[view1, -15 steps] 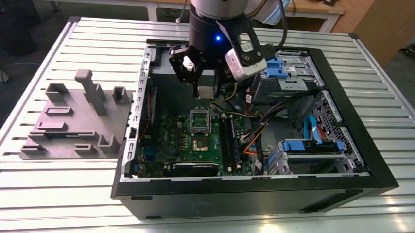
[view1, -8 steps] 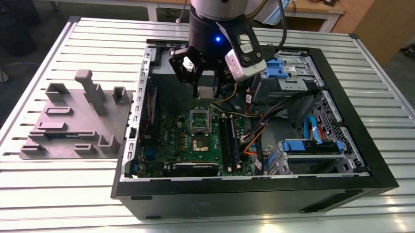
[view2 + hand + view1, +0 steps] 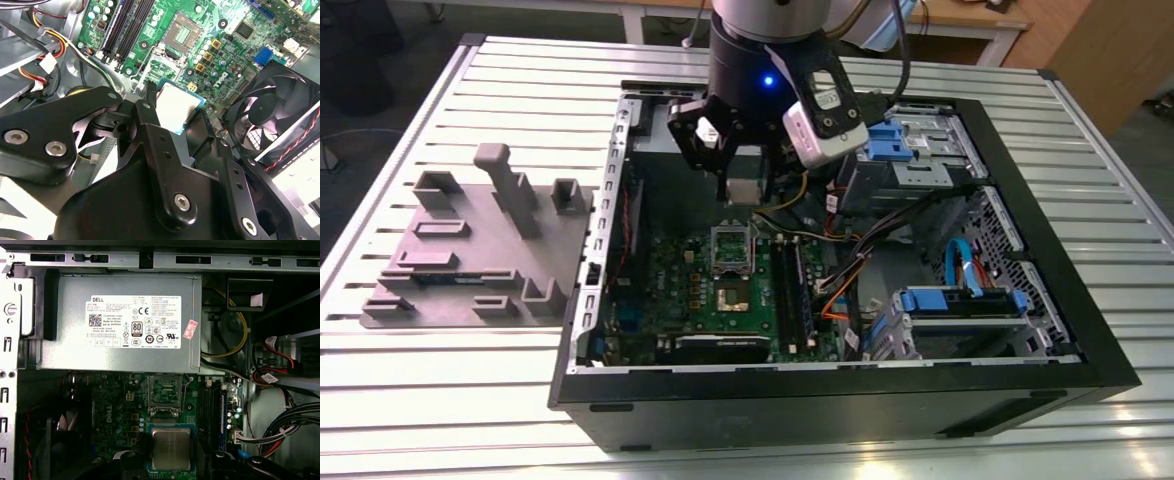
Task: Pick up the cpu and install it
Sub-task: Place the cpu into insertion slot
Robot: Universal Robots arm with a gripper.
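Observation:
The cpu (image 3: 744, 191), a thin square chip with a pale metal top, hangs inside the open computer case, and my gripper (image 3: 744, 197) is shut on it. In both wrist views the cpu (image 3: 175, 106) (image 3: 171, 448) sits level between the black fingers (image 3: 146, 106). It hovers above the green motherboard (image 3: 680, 275), a little short of the open socket (image 3: 731, 250) (image 3: 181, 32) (image 3: 165, 391). The socket's metal frame is flipped up and its contact field is bare.
The black case wall (image 3: 827, 385) rings the board. A grey power supply (image 3: 120, 320) lies just beyond the socket, a black fan (image 3: 270, 117) beside it. Black memory sticks (image 3: 787, 285), loose cables (image 3: 854, 275) and blue drive brackets (image 3: 961, 300) are at the exterior view's right. A grey fixture (image 3: 480, 250) stands outside the case.

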